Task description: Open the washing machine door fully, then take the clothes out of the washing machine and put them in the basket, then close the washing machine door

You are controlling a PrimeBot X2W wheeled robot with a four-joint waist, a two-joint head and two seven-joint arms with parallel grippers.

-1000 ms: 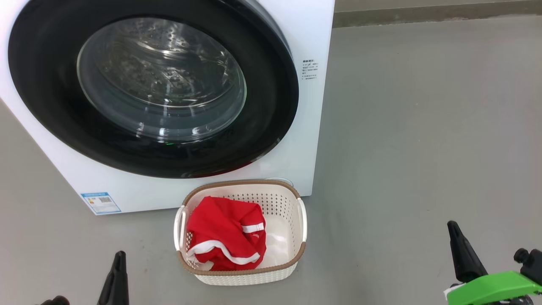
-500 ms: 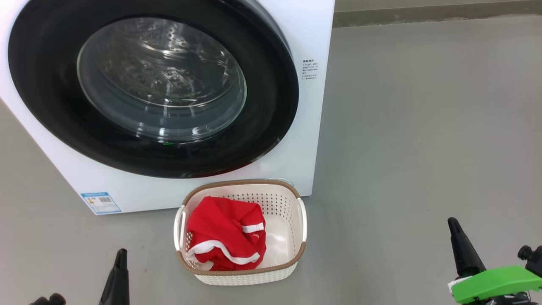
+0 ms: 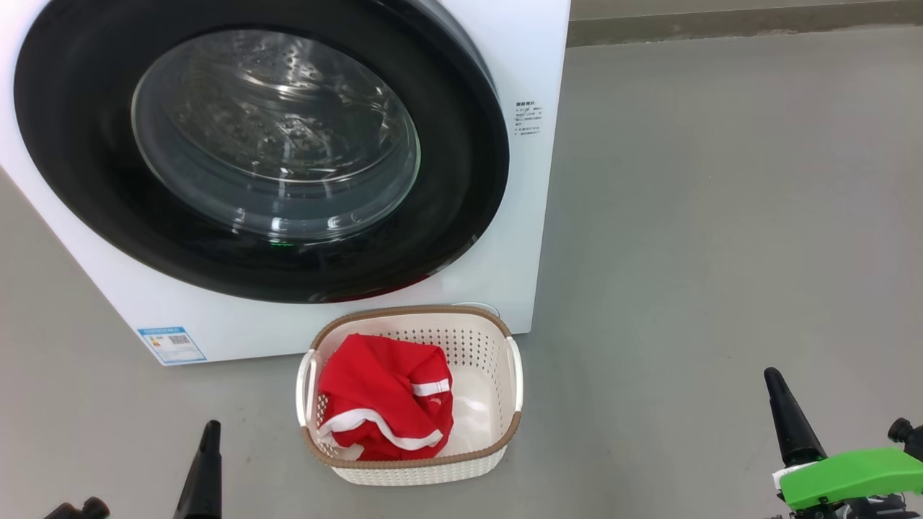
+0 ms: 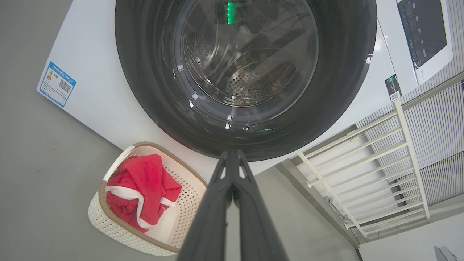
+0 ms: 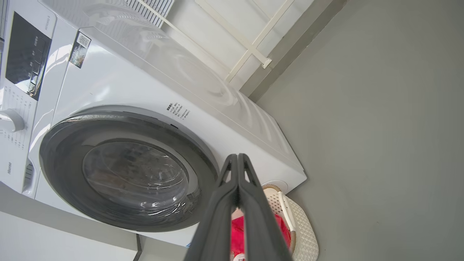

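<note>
On the grey floor [image 3: 721, 216] the basket [image 3: 411, 311] with the clothes [image 3: 382, 404] inside stands before the washing machine [image 3: 526, 58], whose door [image 3: 72, 180] is closed; left claw [image 3: 210, 428] and right claw [image 3: 773, 376] are both closed, empty.

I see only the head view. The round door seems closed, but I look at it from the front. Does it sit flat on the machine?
Observer: Yes. The right wrist view looks at it from the side. There the washing machine door lies flat against the white front of the washing machine.
Operator: Thank you. Of my pincers I see only dark tips. Are they shut, and do they hold something?
Observer: Each wrist view looks along its own fingers. The left pincer and the right pincer both have their two fingers pressed together, with nothing between them.
</note>
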